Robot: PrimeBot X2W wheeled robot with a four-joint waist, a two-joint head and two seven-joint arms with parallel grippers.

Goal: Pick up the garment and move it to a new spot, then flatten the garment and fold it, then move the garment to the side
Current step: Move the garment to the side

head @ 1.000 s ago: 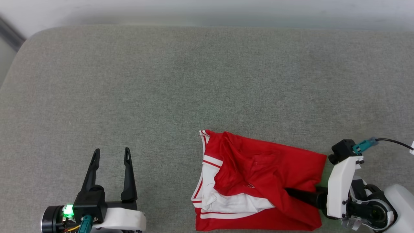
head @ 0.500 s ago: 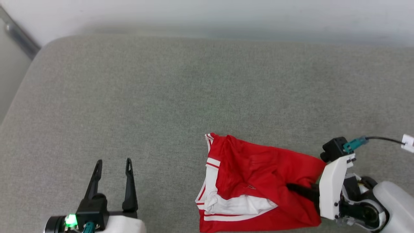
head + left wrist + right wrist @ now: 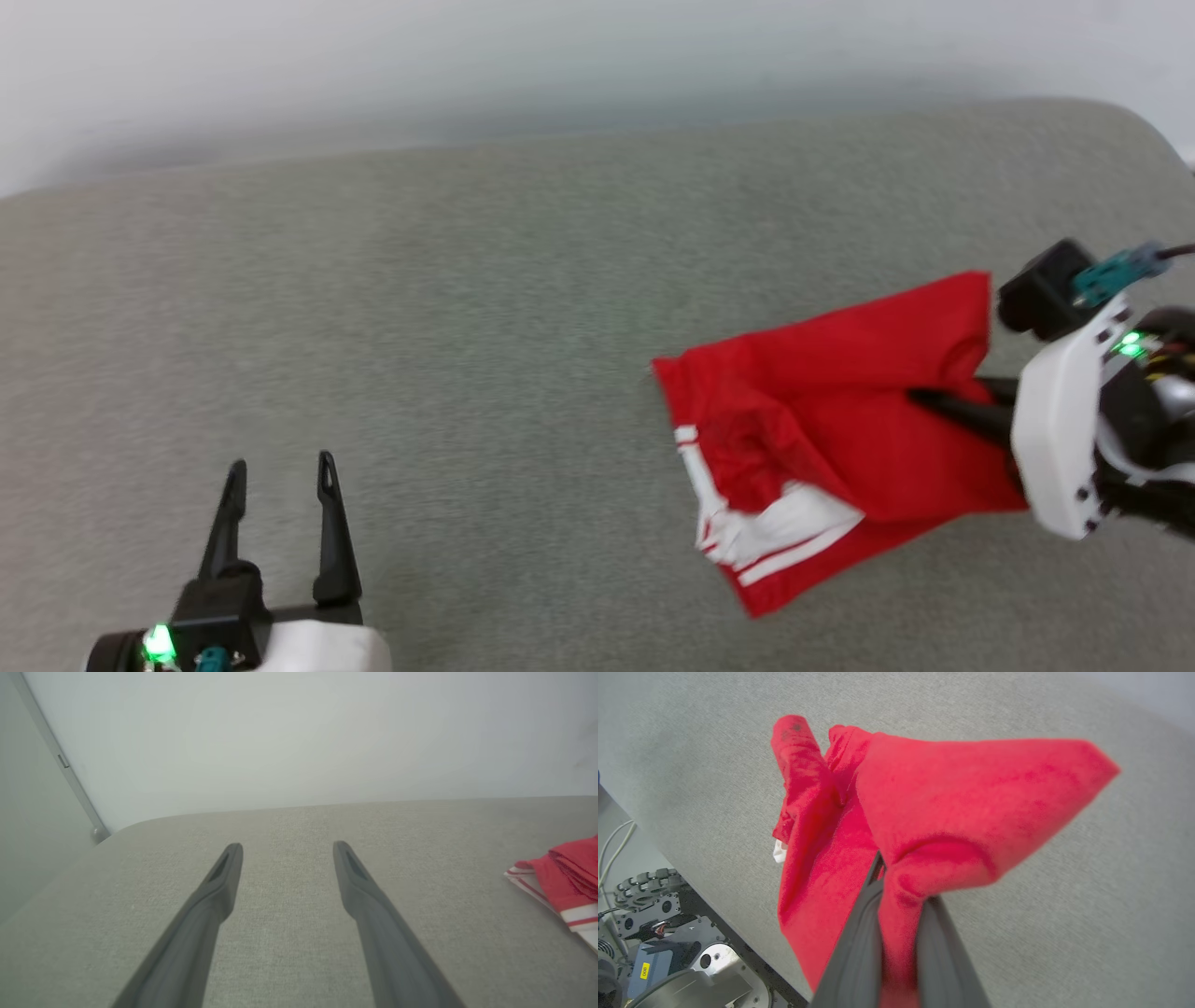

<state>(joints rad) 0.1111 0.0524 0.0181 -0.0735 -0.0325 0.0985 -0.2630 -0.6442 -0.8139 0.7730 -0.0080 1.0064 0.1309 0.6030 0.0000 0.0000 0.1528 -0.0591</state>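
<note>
Red cloth is bunched between the dark fingers of my right gripper [image 3: 901,896], which is clamped tight on a fold of the garment [image 3: 831,439], and I read that as the carrying grip for the last step, moving the folded shirt to the side. Holding one pinch near a plain red edge lets the rest hang free, so it drapes away from the fingers toward the middle of the grey padded surface [image 3: 467,327], with the white sleeve and its striped trim [image 3: 775,532] hanging lowest. My left gripper [image 3: 277,462] is parked low at the near left, jaws spread wide with nothing between them, well apart from the shirt. That suits me, since I judge it is not needed for this last move. The head view gives me the overall layout, with the shirt over the right half of the surface, but not whether the fingers really have cloth. The right wrist view settles that, showing fabric squeezed in the gap and a red corner flaring out past the fingertips, with the robot's metal base [image 3: 668,970] below the surface's edge. The left wrist view shows the striped hem low against the grey fabric, though I cannot tell whether it touches, and the pale wall [image 3: 280,742] behind
</note>
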